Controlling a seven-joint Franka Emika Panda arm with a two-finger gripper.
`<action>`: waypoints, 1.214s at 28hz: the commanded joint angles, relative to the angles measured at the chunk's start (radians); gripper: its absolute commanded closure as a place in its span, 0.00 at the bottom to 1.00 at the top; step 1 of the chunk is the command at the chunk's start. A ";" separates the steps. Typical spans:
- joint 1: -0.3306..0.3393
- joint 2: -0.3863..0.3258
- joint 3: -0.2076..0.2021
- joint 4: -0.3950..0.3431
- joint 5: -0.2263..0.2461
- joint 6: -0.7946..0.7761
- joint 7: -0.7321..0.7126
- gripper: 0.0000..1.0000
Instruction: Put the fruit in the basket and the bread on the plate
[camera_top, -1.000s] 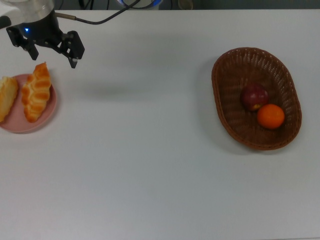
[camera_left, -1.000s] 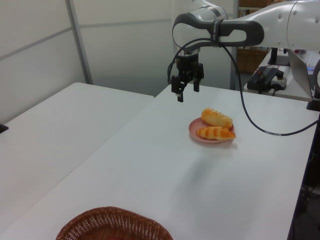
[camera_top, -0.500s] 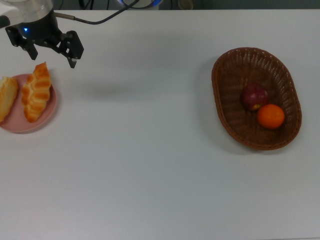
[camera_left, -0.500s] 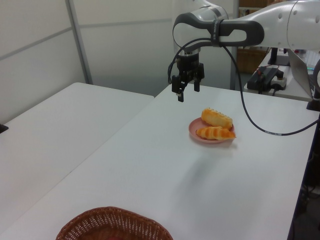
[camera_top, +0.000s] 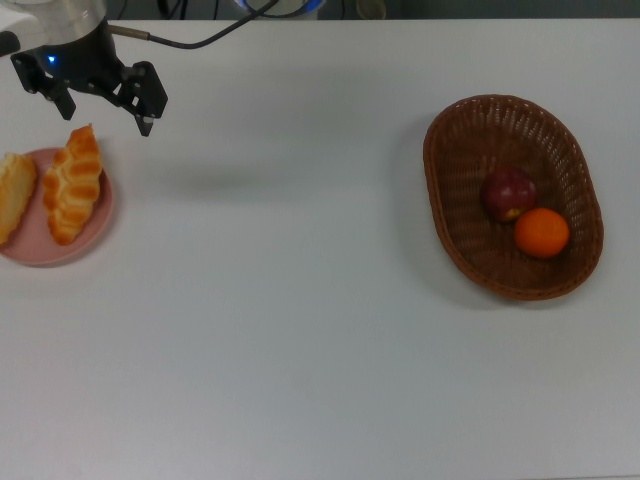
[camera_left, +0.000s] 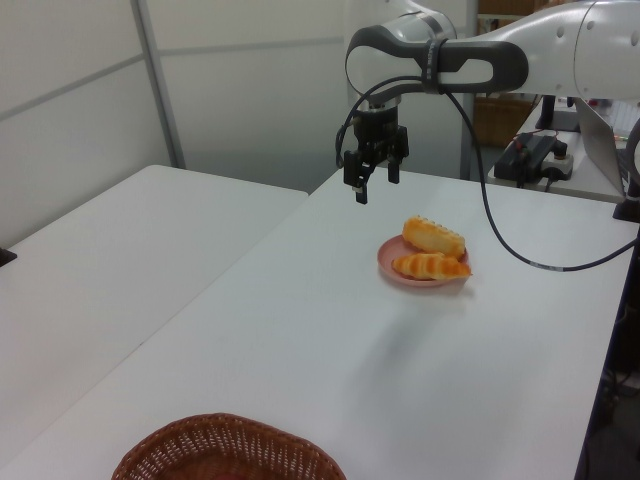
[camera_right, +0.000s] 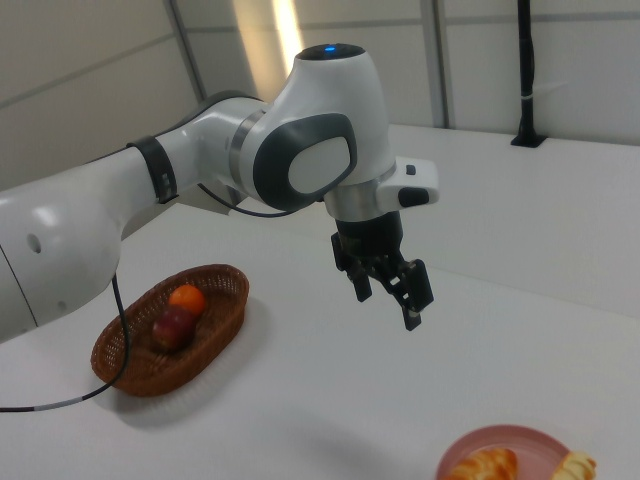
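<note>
A white table bears a brown wicker basket at the top view's right and a pink plate at the top view's left edge, well apart.

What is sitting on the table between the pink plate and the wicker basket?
Nothing: in the top view, the stretch of white table between the plate and the basket is bare.

Basket sitting at the top view's right on the counter, apple and orange lying inside it, touching. Plate sitting well apart at the top view's left edge, carrying roll and pastry side by side. Tool hanging above the counter, just behind the plate.
</note>
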 joint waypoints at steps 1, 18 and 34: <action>0.005 -0.016 -0.009 -0.019 0.011 -0.011 -0.008 0.00; 0.014 -0.018 -0.009 -0.019 0.005 -0.016 0.002 0.00; 0.015 -0.019 -0.006 -0.019 -0.017 -0.050 0.002 0.00</action>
